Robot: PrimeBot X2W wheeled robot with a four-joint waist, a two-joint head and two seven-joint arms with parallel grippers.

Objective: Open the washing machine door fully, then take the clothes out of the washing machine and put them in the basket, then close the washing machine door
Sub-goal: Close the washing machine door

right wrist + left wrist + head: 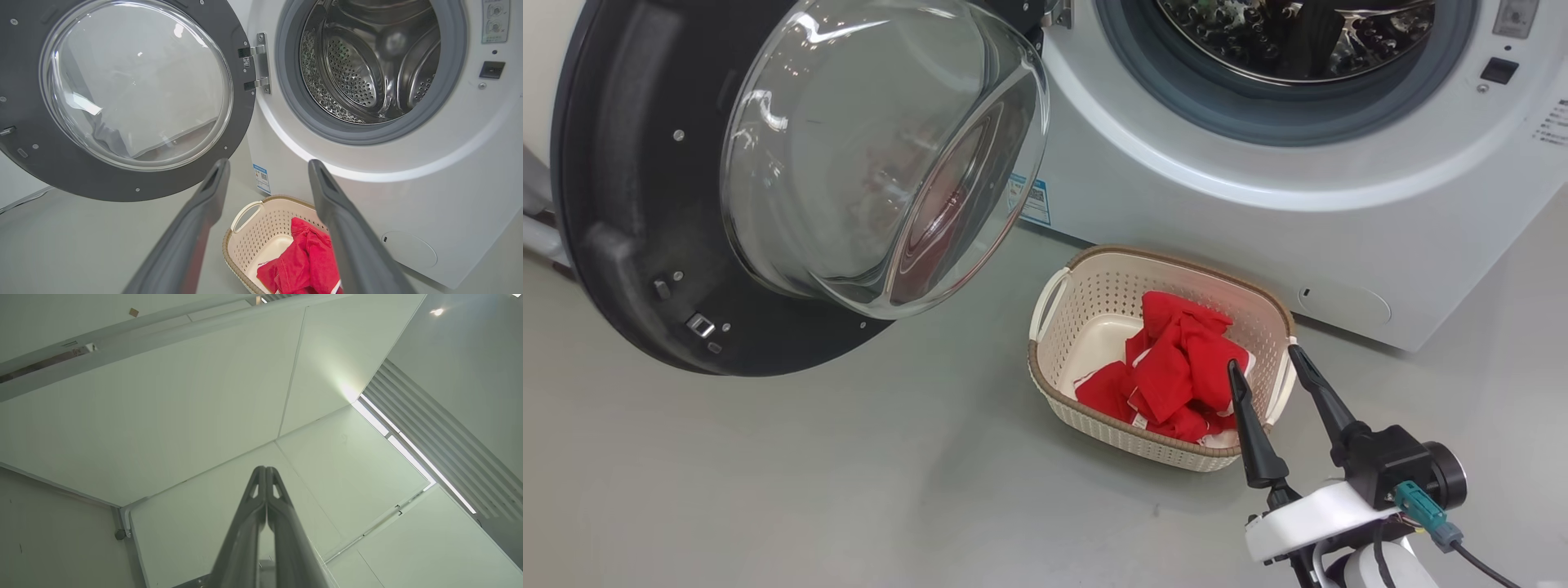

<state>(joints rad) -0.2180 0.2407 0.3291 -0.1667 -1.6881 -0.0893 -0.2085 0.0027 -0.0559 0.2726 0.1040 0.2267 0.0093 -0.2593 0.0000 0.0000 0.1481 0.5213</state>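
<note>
- Upper left: washing machine door (135,85) swung wide open, dark rim around clear bulging glass, hung on a metal hinge (261,61).
- Upper right: washing machine (408,196), white front, grey gasket (286,90) ringing a perforated steel drum (367,69).
- Low on that white front: small blue label (261,177) towards the left, round flap (408,249) towards the right.
- On the grey floor (81,245), just before the machine: cream perforated basket (261,232) with brown rim, red clothes (302,261) heaped inside.
- Rising from the bottom edge: right gripper (268,165), two dark fingers spread wide, gripping nothing, one crossing in front of the basket.
</note>
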